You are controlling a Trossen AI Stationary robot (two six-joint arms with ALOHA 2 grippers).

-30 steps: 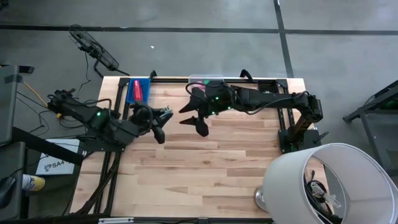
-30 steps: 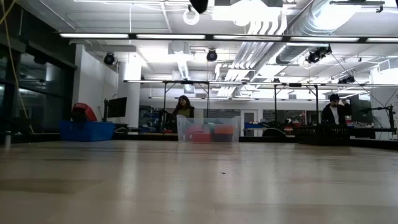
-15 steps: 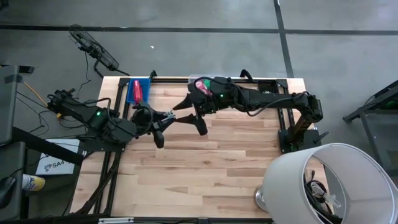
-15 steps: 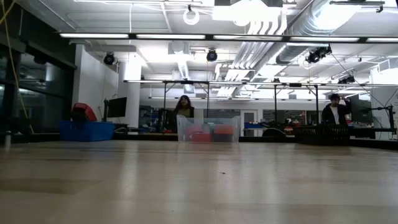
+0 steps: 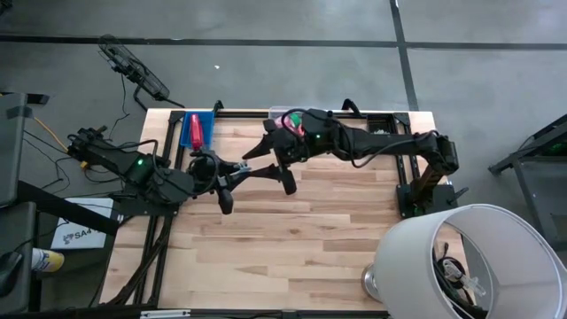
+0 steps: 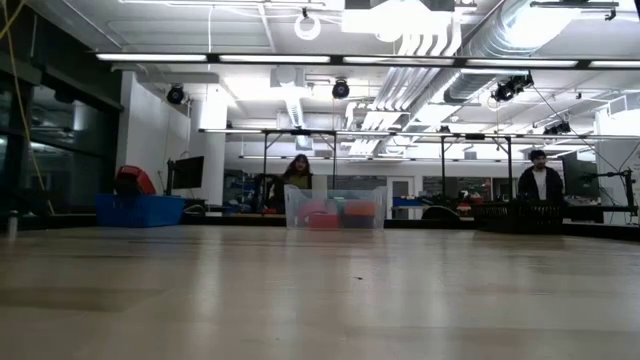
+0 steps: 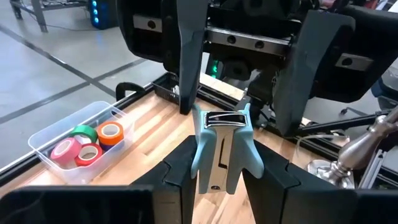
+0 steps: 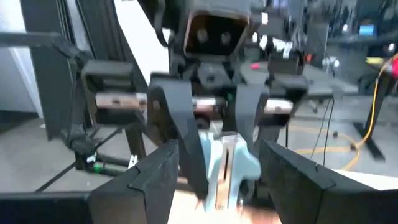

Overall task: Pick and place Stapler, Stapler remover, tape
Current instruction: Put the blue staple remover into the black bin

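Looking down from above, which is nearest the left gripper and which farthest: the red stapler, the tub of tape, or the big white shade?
From the left gripper:
1 and 2. Red stapler, back left, and tape tub, back centre: too close to call.
3. White shade, front right corner.

light: long white ceiling tube lamps (image 6: 300, 57) are shining bright, even | glare: pale sheen is lying on the light wooden counter (image 6: 320, 290) | shadows: soft, faint | blur: right wrist view is smearing; others sharp
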